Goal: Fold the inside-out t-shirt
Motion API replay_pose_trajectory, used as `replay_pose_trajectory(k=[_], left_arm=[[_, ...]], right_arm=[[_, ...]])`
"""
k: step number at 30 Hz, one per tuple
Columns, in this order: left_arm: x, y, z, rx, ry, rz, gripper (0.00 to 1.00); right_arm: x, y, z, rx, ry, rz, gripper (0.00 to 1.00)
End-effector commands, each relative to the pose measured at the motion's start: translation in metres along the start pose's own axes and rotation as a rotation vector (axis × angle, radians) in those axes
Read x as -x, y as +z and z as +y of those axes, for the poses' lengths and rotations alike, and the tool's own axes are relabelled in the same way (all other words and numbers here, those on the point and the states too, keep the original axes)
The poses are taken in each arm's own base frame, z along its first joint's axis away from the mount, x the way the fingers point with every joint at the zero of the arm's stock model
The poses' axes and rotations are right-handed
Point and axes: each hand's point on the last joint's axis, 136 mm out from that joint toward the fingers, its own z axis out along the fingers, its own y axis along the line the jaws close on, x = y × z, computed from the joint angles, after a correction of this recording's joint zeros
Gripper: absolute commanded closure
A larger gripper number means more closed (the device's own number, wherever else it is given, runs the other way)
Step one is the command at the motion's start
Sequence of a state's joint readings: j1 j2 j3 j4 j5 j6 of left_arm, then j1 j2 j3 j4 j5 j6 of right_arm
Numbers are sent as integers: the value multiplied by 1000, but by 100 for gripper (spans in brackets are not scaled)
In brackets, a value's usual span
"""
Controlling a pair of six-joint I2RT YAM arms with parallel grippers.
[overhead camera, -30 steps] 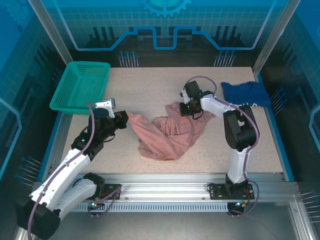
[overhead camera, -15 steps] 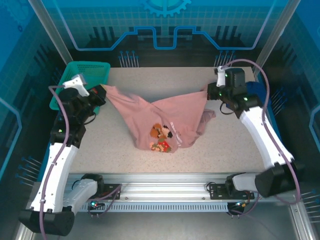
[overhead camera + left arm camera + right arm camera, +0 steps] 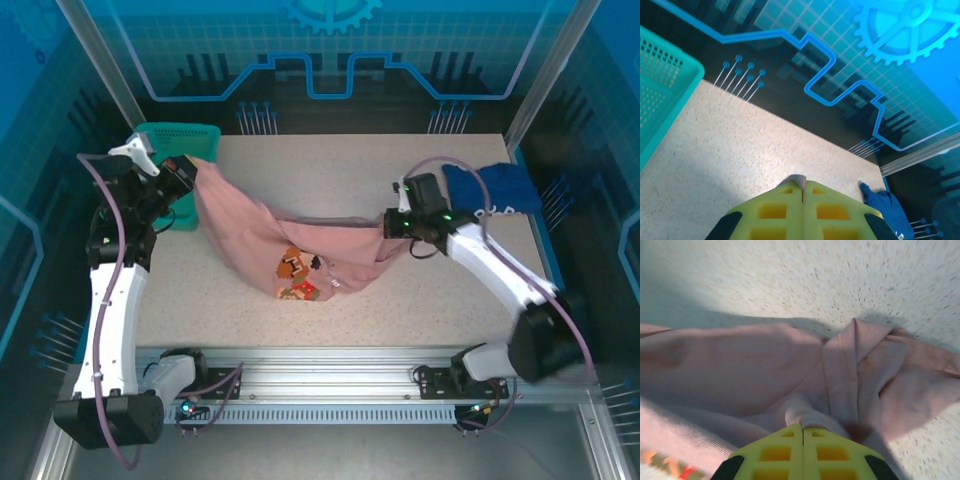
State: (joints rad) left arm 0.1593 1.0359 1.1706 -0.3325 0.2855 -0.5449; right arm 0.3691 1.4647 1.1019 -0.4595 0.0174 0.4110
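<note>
The dusty pink t-shirt (image 3: 255, 235) hangs stretched between my two grippers, sagging to the table in the middle where a multicoloured print (image 3: 297, 274) shows. My left gripper (image 3: 190, 165) is raised at the far left, shut on one corner of the t-shirt; a sliver of cloth (image 3: 799, 180) pokes out between its yellow fingers (image 3: 770, 210). Lower, at centre right, my right gripper (image 3: 388, 222) is shut on the other end. In the right wrist view, bunched pink cloth (image 3: 805, 416) sits pinched at the fingertips, with the t-shirt (image 3: 740, 365) spread beyond.
A teal basket (image 3: 150, 140) stands at the back left, just behind my left gripper, and its rim (image 3: 660, 100) appears in the left wrist view. A dark blue shirt (image 3: 492, 188) lies at the back right (image 3: 880, 200).
The left gripper has risen and swung far left with its corner, pulling the crumpled t-shirt out into a span. The right gripper went back right, then came down and inward with its end.
</note>
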Motion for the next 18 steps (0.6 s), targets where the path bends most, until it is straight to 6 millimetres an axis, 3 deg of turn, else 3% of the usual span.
replay_pose_trajectory(k=[1,3,5,10,14,18], left_arm=[[-23,10,18,17,-26,77,100],[-32,15,26,33,-26,101,100],[-37,18,32,45,-27,121,100],[-42,22,35,48,-26,147,100],[-45,25,36,44,-34,160,100],[-45,27,35,34,-47,164,100]], right_arm=[[34,43,-1,11,-39,27,93],[37,66,-6,16,-53,103,88],[33,75,-8,33,-68,148,79],[18,53,-17,13,-100,132,60],[2,43,-32,-19,-80,138,58],[-10,52,-50,-23,-16,177,58]])
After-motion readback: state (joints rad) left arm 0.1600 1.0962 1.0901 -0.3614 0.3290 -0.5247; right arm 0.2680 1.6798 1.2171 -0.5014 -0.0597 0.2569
